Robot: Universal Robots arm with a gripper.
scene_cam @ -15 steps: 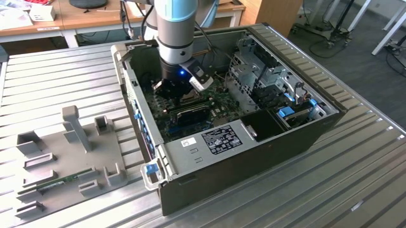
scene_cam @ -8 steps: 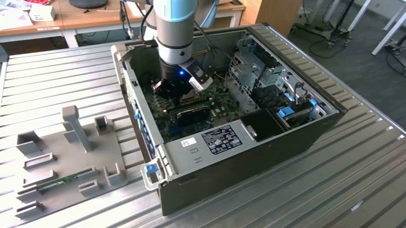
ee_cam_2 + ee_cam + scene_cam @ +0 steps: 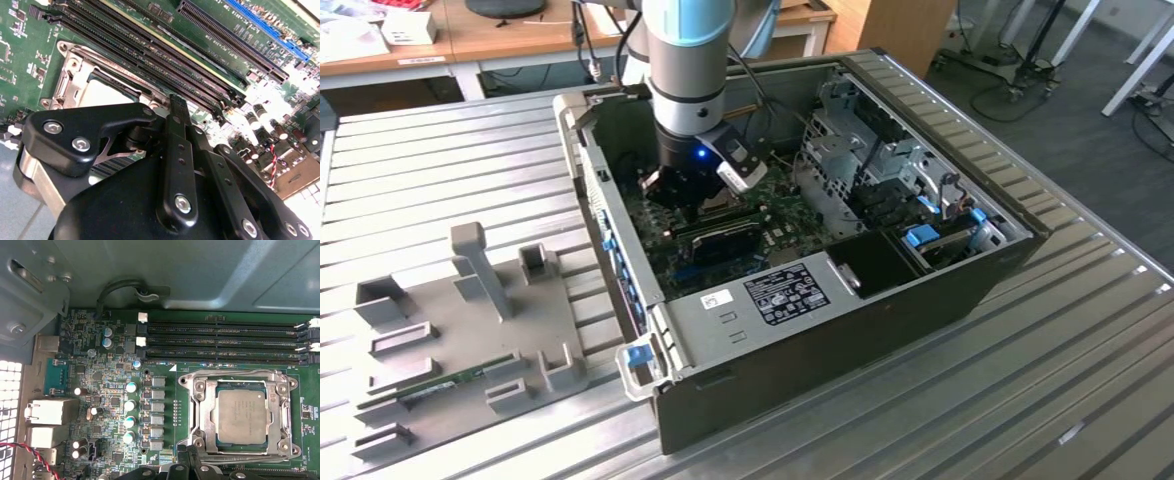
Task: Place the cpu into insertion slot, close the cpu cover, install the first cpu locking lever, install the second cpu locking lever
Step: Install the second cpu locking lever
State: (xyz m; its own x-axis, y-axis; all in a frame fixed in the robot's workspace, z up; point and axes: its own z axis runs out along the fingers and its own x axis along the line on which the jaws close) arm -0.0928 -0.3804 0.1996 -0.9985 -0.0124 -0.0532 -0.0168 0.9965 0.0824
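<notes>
The cpu lies flat in the insertion slot, its grey metal top showing through the cut-out of the cpu cover, which lies down around it. A thin wire lever runs along the socket edge beside the memory slots. Another lever lies along the opposite edge, by my gripper. The gripper is shut with nothing held, its tip just off the socket's rim. In the second wrist view the gripper stands over the socket's edge, with the cpu partly hidden behind it. In the exterior view the gripper is down inside the computer case.
Long black memory slots run beside the socket, with capacitors and chokes on its other side. The case's walls and drive cage hem the arm in. Outside, a grey fixture tray holds a green memory stick.
</notes>
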